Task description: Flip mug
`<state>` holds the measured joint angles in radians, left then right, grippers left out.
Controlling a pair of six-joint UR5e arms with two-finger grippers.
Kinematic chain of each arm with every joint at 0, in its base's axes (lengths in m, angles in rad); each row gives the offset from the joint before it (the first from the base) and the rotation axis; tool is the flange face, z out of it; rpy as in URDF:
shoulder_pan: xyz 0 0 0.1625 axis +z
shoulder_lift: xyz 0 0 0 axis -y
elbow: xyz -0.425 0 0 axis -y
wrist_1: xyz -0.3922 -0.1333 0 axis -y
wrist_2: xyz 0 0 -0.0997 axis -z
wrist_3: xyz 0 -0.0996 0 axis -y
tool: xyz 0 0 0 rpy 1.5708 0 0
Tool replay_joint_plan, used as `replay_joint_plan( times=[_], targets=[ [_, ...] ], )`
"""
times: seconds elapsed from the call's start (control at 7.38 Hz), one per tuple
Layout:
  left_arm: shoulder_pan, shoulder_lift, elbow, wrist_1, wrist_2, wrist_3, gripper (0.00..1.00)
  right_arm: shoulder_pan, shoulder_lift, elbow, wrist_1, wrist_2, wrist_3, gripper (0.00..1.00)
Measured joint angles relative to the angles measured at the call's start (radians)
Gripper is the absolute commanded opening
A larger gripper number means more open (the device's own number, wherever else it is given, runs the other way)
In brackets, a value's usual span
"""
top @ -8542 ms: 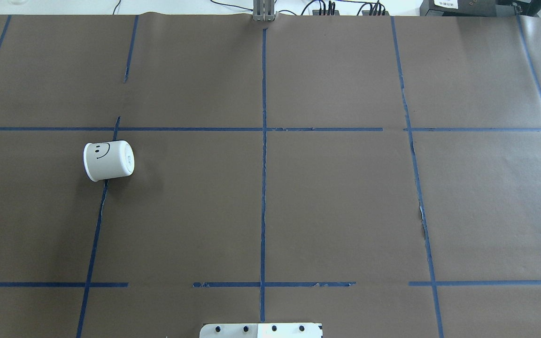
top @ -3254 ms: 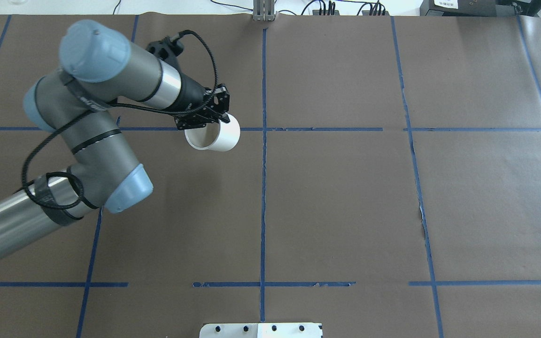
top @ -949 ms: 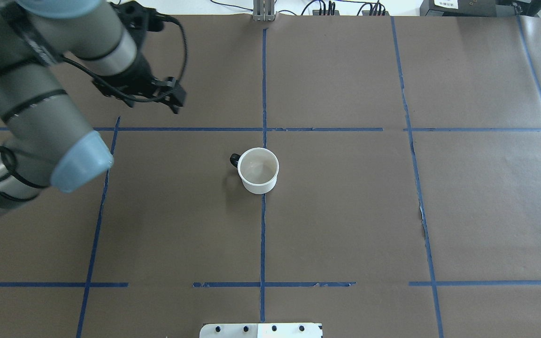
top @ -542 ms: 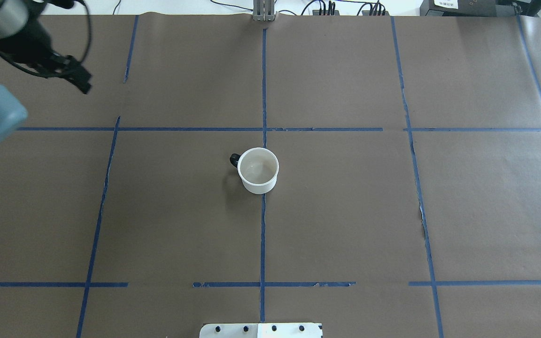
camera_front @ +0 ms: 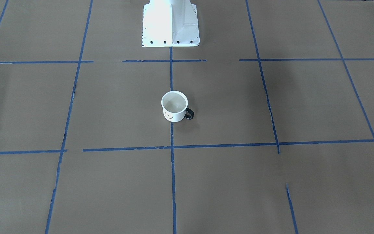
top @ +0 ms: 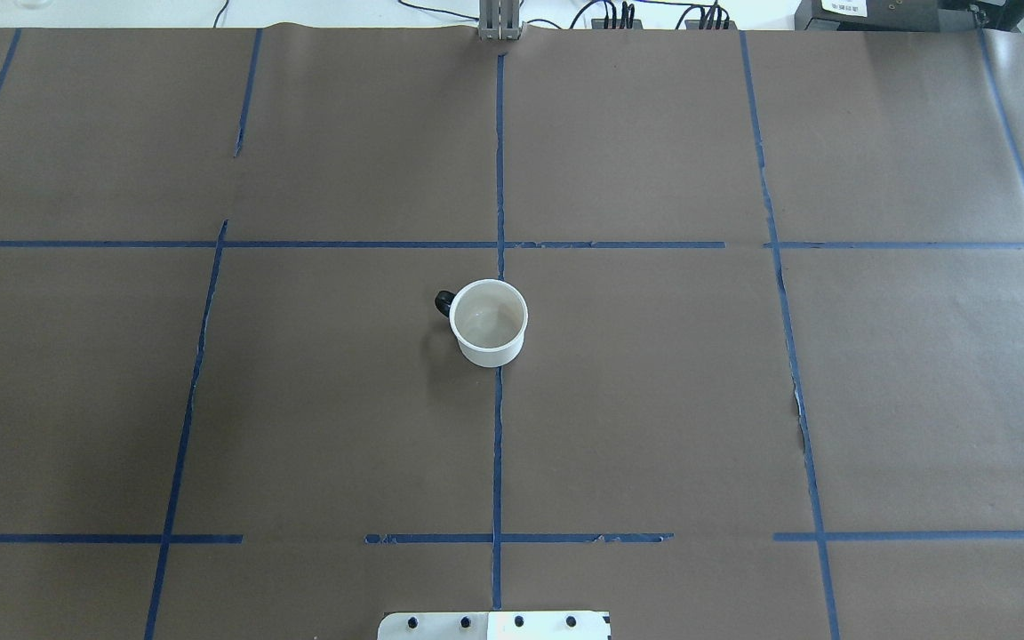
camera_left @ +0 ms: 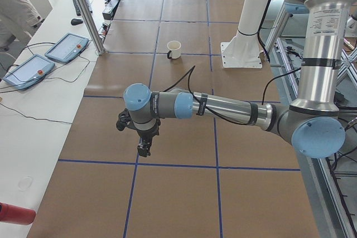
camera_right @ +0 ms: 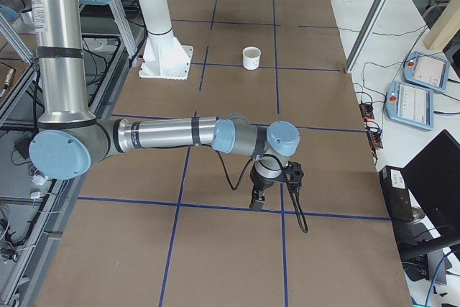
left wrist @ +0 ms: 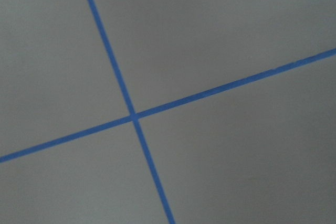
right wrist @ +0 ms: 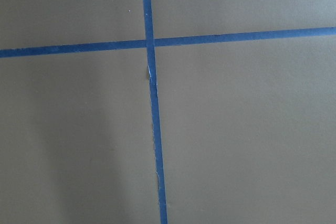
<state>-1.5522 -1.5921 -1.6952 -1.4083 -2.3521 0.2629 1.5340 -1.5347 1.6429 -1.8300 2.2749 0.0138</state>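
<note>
The white mug [top: 488,324] stands upright, mouth up, on the centre tape line of the table. Its dark handle [top: 444,302] points to the overhead view's left. In the front-facing view the mug [camera_front: 173,110] shows its smiley face. It also shows in the left view [camera_left: 174,49] and the right view [camera_right: 251,57]. My left gripper [camera_left: 144,150] hangs over the table's left end, far from the mug; I cannot tell if it is open or shut. My right gripper [camera_right: 256,201] hangs over the right end, likewise far off; its state is also unclear.
Brown paper with blue tape grid lines [top: 498,178] covers the table. The robot's white base [camera_front: 170,24] stands at the near edge. Both wrist views show only paper and crossing tape. Teach pendants [camera_left: 67,45] and cables lie on the white bench beyond the far edge.
My left arm has swung left and left the overhead view. The mug stands still and upright where it was released.
</note>
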Motion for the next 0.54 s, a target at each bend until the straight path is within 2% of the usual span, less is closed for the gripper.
replay_joint_plan(
  times=[0.27,0.54],
  targets=[
    [-0.007,0.023,0.008,-0.011,-0.039,0.014,1.00,0.000,0.000,0.000,0.000,0.000,0.000,1.00],
    [-0.008,0.027,0.014,-0.081,-0.044,0.015,1.00,0.000,0.000,0.000,0.000,0.000,0.000,1.00]
  ],
)
